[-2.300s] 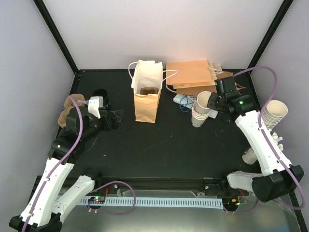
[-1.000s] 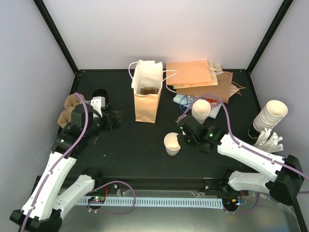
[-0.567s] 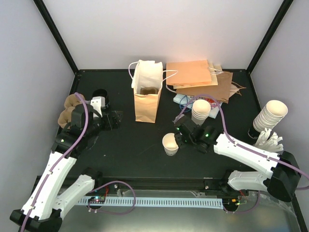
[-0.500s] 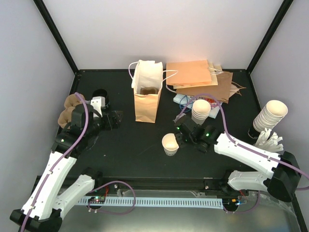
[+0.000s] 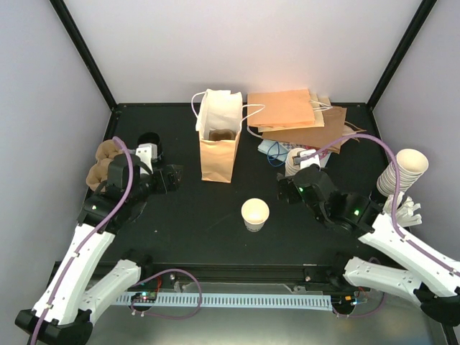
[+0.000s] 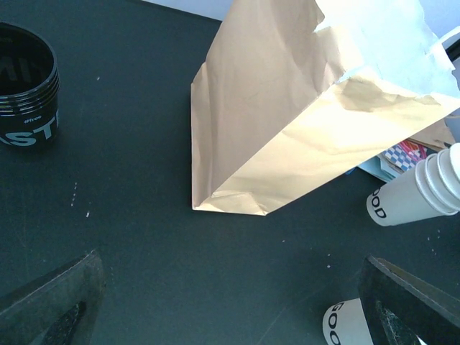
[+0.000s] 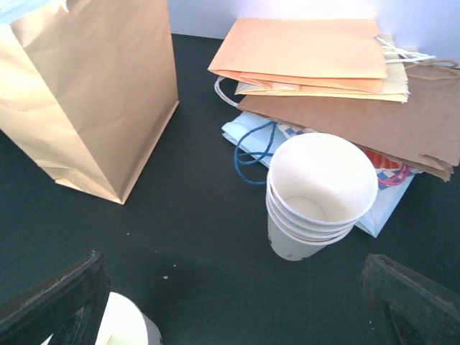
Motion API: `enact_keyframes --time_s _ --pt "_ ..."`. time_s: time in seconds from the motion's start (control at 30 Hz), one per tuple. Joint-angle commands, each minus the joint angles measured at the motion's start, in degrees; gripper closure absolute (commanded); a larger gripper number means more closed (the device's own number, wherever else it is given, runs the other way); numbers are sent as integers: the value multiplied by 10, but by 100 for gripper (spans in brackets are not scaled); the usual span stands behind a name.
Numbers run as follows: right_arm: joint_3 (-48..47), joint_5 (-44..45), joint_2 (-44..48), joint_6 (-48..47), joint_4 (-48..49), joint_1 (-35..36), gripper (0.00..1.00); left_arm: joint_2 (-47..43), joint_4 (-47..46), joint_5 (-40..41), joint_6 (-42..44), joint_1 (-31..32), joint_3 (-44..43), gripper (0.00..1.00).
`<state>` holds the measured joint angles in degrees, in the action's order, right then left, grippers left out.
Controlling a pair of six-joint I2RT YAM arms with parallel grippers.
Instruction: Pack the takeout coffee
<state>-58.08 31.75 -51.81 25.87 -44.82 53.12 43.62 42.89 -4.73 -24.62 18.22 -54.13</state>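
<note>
No lidded coffee in view. Only a lone lidless cup (image 5: pixel 255 213), upright mid-table, in front of the open paper bag (image 5: pixel 219 154) and touching nothing. Probably set there for reach from either side. Right gripper (image 5: pixel 286 191) spread wide, empty, between that cup and the nested cup stack (image 7: pixel 316 194). Left gripper (image 5: pixel 171 177) also wide, empty, left of the bag near a black tub (image 6: pixel 25 90). Bag mouth facing up, unobstructed. Flat bags (image 5: pixel 295 115) crowding back right. Open room around the cup.

Bright even light, sharp focus, glare on the paper bag (image 6: pixel 302 115).
</note>
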Motion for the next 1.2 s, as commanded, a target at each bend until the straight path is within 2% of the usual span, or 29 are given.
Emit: enact_keyframes --time_s 0.0,0.17,0.27,0.33,0.4,0.57,0.73,0.83,0.93,1.0,1.17 --pt "13 51 4 21 -12 2 2 -5 0 -12 1 -2 0 1" --pt "24 50 4 53 -21 2 2 7 1 -18 -4 -2 20 1" --pt "44 24 6 71 -10 2 2 47 33 68 -22 -2 20 2" --pt "59 3 11 80 4 2 2 82 53 123 -45 -4 11 6" --pt "71 -11 18 88 13 2 2 122 79 144 -57 -15 -18 10" --pt "92 -31 47 92 17 2 2 212 83 156 -77 -108 -46 22" --pt "112 -41 79 87 24 2 2 290 59 154 -97 -165 -64 23" --pt "115 -52 95 82 29 2 2 360 65 165 -82 -179 -99 24" --pt "114 -66 105 74 34 2 2 422 81 180 -26 -181 -140 26" --pt "110 -72 109 68 35 2 2 461 105 213 -11 -181 -166 26" --pt "104 -71 121 55 32 2 2 494 84 263 -4 -187 -153 24"
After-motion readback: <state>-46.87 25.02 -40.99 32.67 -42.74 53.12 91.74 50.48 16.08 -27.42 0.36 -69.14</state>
